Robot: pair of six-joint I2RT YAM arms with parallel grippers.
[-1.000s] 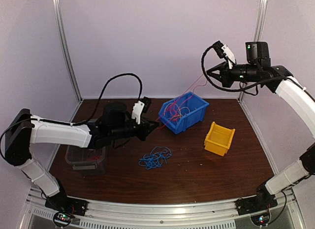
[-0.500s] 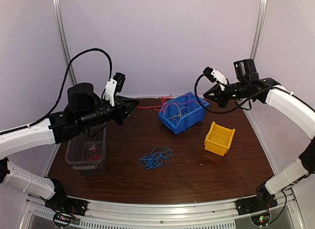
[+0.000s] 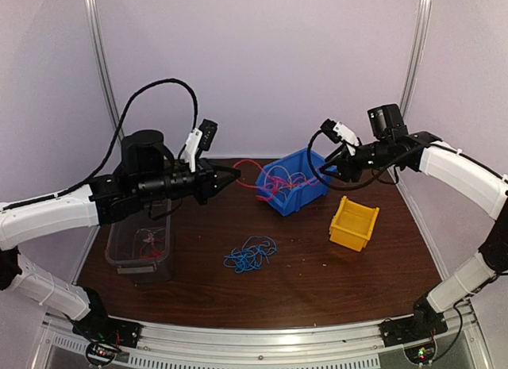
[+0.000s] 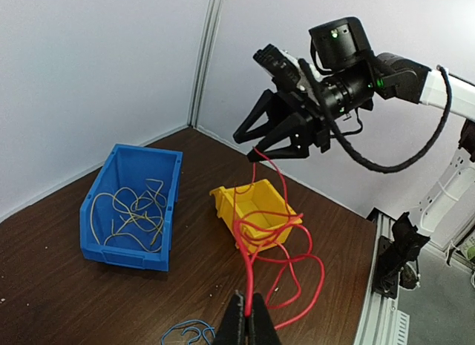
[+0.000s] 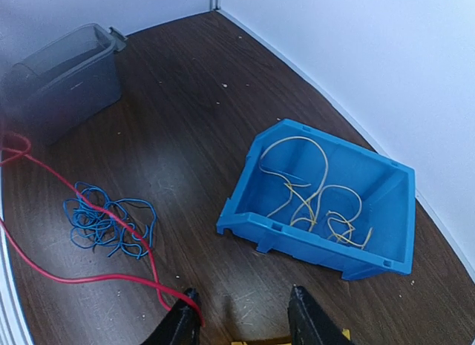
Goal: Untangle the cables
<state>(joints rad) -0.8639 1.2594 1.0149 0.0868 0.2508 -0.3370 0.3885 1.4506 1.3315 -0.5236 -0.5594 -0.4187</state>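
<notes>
Change since a second ago: the right arm has come down from high at the back wall to just above the blue bin (image 3: 309, 196), and its jaws, closed then, now stand apart. The left arm has risen higher above the table. The red cable (image 4: 247, 274) no longer runs taut up to the right arm.
Left gripper (image 4: 249, 319): jaws pressed together on one end of the red cable, held in the air between the grey bin (image 3: 151, 267) and the blue bin.
Right gripper (image 5: 241, 315): jaws parted, about halfway, with nothing between them; the far end of the red cable lies at the tip of one finger (image 5: 182, 319), and I cannot tell whether it touches.
Red cable: hangs in slack loops in the air between the two grippers; from above the loops cross the blue bin.
Blue cables (image 3: 250, 255): a loose curly bundle on the table (image 3: 317, 282), in front of the blue bin and right of the grey bin.
Pale yellow cables (image 5: 312, 193): curled inside the blue bin.
Grey bin: on the left of the table, a few red wires (image 3: 147, 240) inside.
Yellow bin (image 3: 347, 234): right of the blue bin, apart from it.
</notes>
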